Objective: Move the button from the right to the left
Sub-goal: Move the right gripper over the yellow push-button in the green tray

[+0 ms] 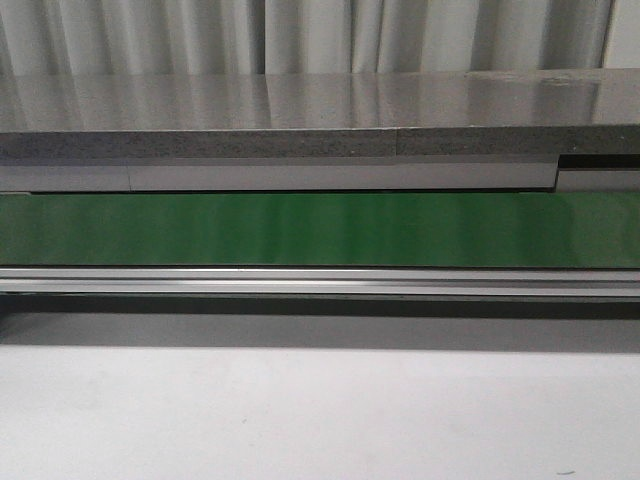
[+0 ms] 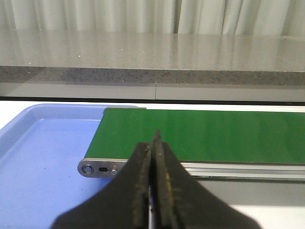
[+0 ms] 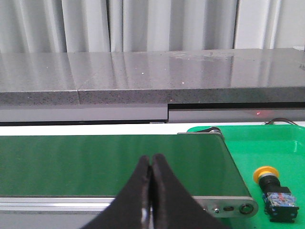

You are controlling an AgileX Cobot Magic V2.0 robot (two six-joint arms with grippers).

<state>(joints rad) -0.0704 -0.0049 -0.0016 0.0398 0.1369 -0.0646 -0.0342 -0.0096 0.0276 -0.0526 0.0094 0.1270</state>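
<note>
The button [image 3: 273,186], with a round orange-yellow cap on a black body, lies on its side in the bright green tray [image 3: 276,148] just past the right end of the green conveyor belt [image 3: 109,164]. My right gripper [image 3: 150,160] is shut and empty, in front of the belt's near rail, with the button off to its side and apart from it. My left gripper [image 2: 154,138] is shut and empty, in front of the belt's left end [image 2: 190,136], beside the blue tray [image 2: 43,157]. Neither gripper nor the button shows in the front view.
The green belt [image 1: 320,230] runs across the front view with a metal rail [image 1: 320,282] along its near side. A grey stone-like ledge [image 1: 300,145] runs behind it, with curtains beyond. White tabletop [image 1: 320,420] lies in front of the conveyor.
</note>
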